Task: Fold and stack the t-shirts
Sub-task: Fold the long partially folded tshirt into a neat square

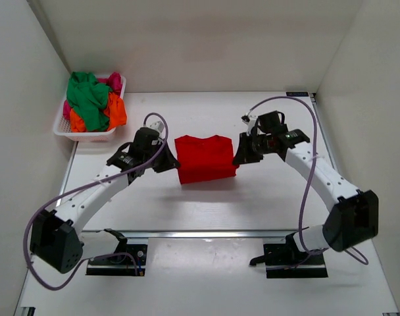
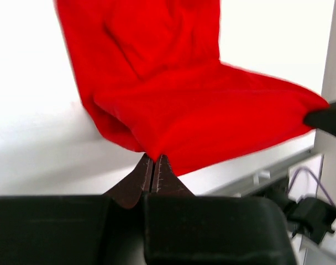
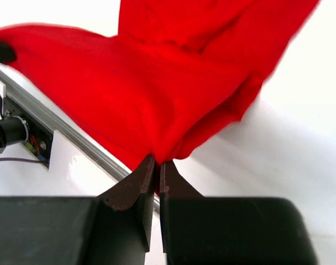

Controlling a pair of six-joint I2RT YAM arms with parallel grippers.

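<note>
Several t-shirts (image 1: 88,99), grn/orange/pink, heaped in basket (image 1: 85,136); red t-shirt (image 1: 205,158) outside.

One red t-shirt (image 1: 205,158), one basket (image 1: 85,136), one desk (image 1: 206,204).
One left arm (image 1: 95,191), one right arm (image 1: 318,172); basket holds three colours: green shirt (image 1: 87,99), orange shirt (image 1: 116,112), pink shirt (image 1: 113,80).

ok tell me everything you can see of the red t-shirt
The red t-shirt is plain, soft-looking cloth, folded over into a rough rectangle. It sits in the middle of the table between the arms, its near part looking raised off the surface. The left pincer is shut on its left side, the right pincer on its right side.
</note>
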